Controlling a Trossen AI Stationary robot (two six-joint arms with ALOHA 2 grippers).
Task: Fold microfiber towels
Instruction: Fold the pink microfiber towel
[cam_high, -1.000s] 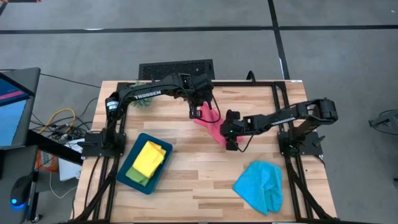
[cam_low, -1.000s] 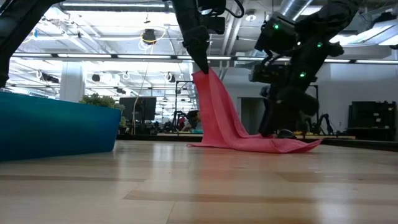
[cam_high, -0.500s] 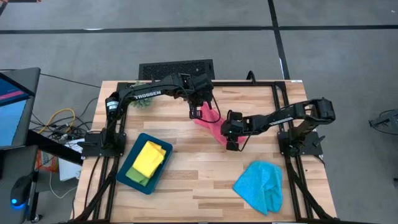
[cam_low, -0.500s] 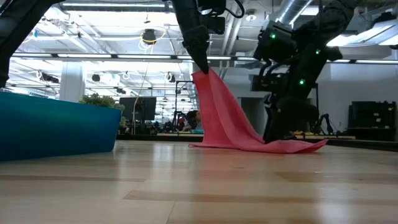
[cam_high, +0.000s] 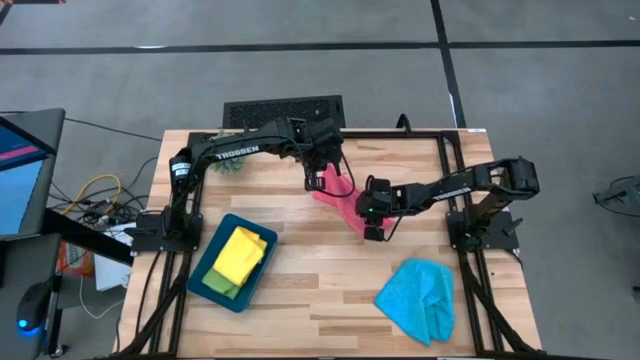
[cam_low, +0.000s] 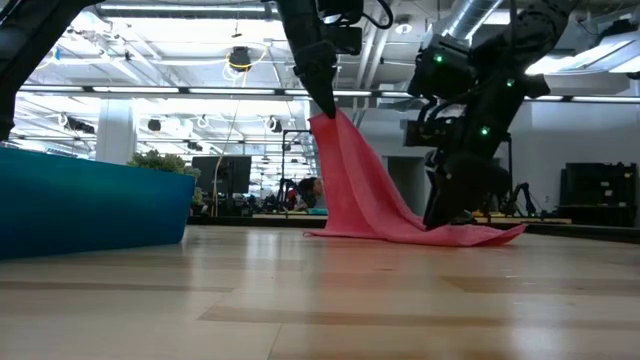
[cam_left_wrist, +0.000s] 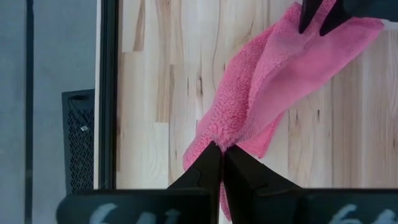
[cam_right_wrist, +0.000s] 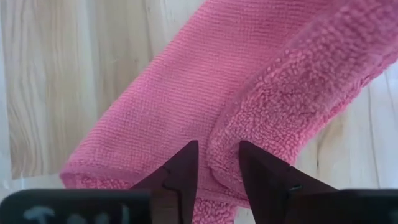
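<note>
The pink towel (cam_high: 338, 200) slopes between my two grippers at the table's middle. My left gripper (cam_high: 322, 178) is shut on its raised end (cam_low: 325, 118). From there the cloth runs down to its low end, which lies flat on the table (cam_low: 480, 236). My right gripper (cam_high: 372, 230) stands low on that end, closing on a ridge of cloth. The light blue towel (cam_high: 418, 298) lies crumpled at the near right. The yellow towel (cam_high: 240, 254) lies over the green one (cam_high: 222, 286) in the teal tray (cam_high: 205, 285). My left gripper pinches a bunched corner of the pink towel (cam_left_wrist: 219, 138) between its two fingertips, from above, pointing down. The corner is lifted clear and the cloth hangs from it in a fairly straight slope (cam_low: 370, 190). My right gripper has a raised fold of the pink towel (cam_right_wrist: 217, 134) between its two fingers, near the towel's low end, coming from above. That end lies on the table (cam_low: 490, 236).
The teal tray also shows at the left in the low view (cam_low: 90, 205). A small spiky green plant ball (cam_high: 228, 166) sits at the far left. Bare wood lies along the near edge between tray and blue towel (cam_high: 320, 300).
My right gripper has barely moved at the towel's low end. The pink towel's slope has drawn straighter and its low end has slid slightly toward the right. My left gripper has kept still.
</note>
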